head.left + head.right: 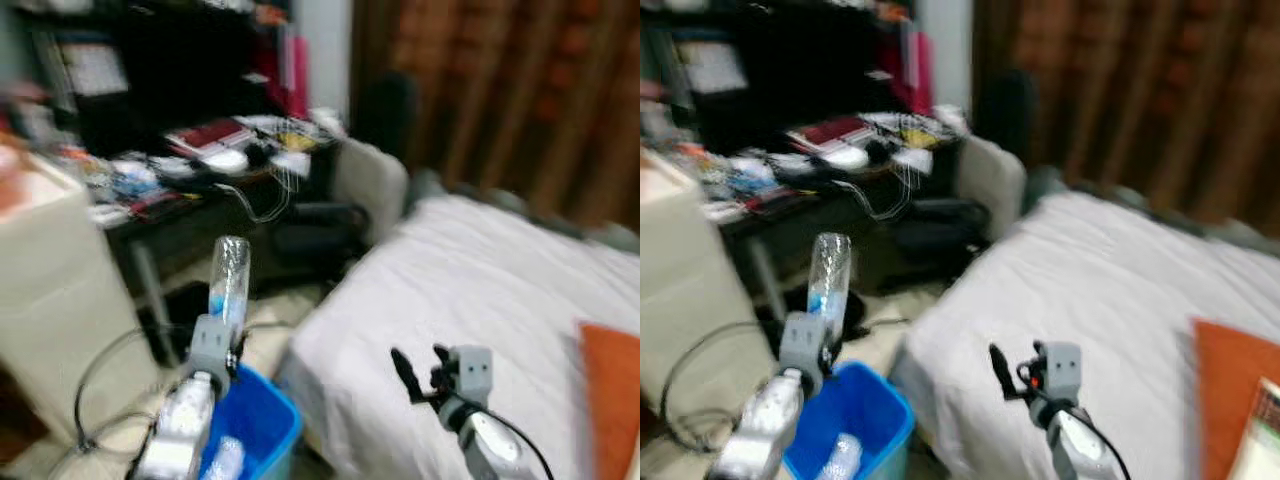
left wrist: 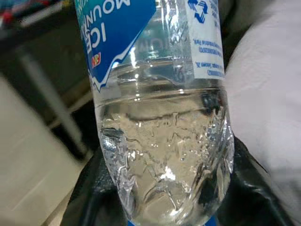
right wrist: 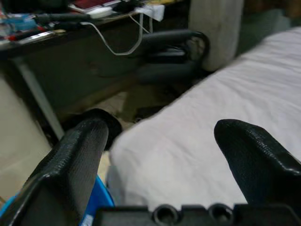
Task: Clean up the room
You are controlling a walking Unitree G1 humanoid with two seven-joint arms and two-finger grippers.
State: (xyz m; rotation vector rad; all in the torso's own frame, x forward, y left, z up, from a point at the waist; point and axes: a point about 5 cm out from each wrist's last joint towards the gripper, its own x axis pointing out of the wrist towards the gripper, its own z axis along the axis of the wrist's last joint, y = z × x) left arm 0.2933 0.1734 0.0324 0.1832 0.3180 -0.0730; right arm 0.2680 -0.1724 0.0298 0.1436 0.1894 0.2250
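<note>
Left eye view: left gripper (image 1: 228,322) clamped on bottle (image 1: 229,277) above blue bin (image 1: 262,418); right gripper (image 3: 164,150) spread wide, empty, over bed (image 1: 480,290).

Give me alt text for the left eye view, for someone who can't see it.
The robot's left gripper holds a clear plastic bottle by the neck above a blue bin on the floor, beside a white bed. The right gripper hovers over the bed, jaws open and empty. A cluttered desk stands behind; the picture is blurred.

I note open floor (image 1: 270,345) between the cluttered bench (image 1: 190,190) and the bed (image 1: 480,290); a blue bin (image 1: 262,420) and trailing cables (image 1: 100,380) obstruct my left side.
</note>
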